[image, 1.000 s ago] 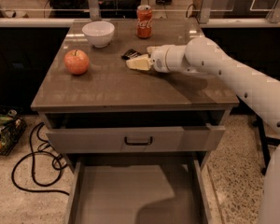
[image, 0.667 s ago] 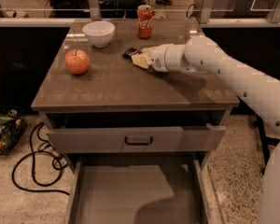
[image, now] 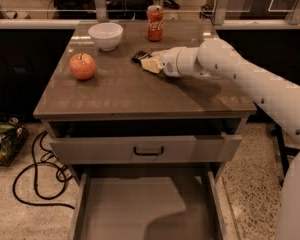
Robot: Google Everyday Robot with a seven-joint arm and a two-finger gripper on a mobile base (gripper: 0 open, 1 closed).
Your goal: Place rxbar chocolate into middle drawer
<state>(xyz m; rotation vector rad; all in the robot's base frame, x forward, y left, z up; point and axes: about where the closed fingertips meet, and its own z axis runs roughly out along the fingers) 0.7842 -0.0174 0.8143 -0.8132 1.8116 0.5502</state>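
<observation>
Barely any change over the last second: only the gripper's fingers closing in place at the near right end of the rxbar chocolate [image: 139, 56]. Meets the black wrapper there, perhaps overlapping it. Impossible to tell contact from mere closeness, but the fingers are shut.

No visible shift of the bar itself. Lies flat at the far middle of the surface, right of the white bowl [image: 105, 35], on the near side of the red can [image: 155, 22], well apart from the apple [image: 82, 66] at left.

Reads as the grasp step, not clearly done: no lift, no carry. Below the surface, the upper drawer [image: 100, 149] with its black handle, pulled out a little. Under it, the middle drawer [image: 140, 209], pulled well out toward the near side.

Likely calls next for a firm hold on the thin wrapper, a lift, then a retreat nearward and down past the handled drawer. Risk, as a guess: sliding the flat bar along the surface instead of catching it.
</observation>
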